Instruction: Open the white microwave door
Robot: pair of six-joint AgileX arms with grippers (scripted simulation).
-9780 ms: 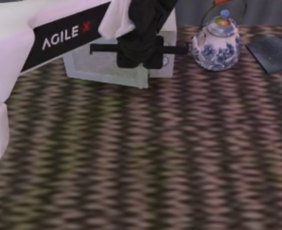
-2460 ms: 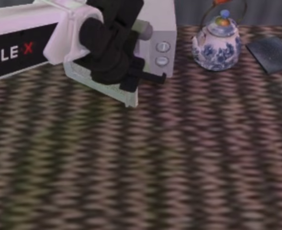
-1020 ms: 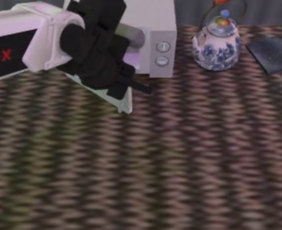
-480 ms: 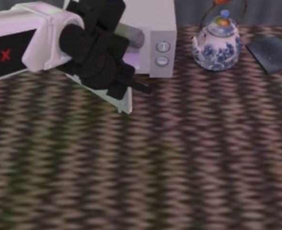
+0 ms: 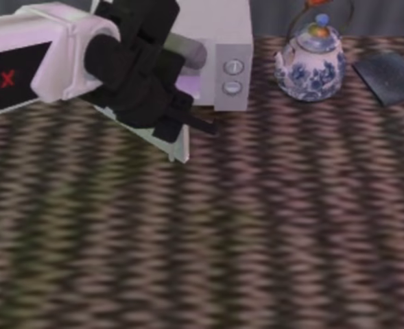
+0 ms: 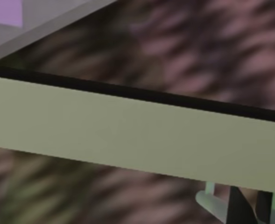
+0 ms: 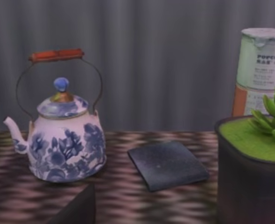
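The large off-white boxy microwave sits at the woven worktop's 12 o'clock edge — its flat white door swung partly outward toward 7 o'clock. The left gripper is at the door's free edge; whether its fingers are apart or clamped I cannot tell.

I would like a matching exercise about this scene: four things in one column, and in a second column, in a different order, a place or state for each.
Things:
1. door
2. teapot
3. dark square pad
4. left gripper

Places or states:
A. near the table's far right edge in the top view
B. swung outward, partly open
C. at the door's free edge
D. just right of the white microwave

Right pairs: 1-B, 2-D, 3-A, 4-C
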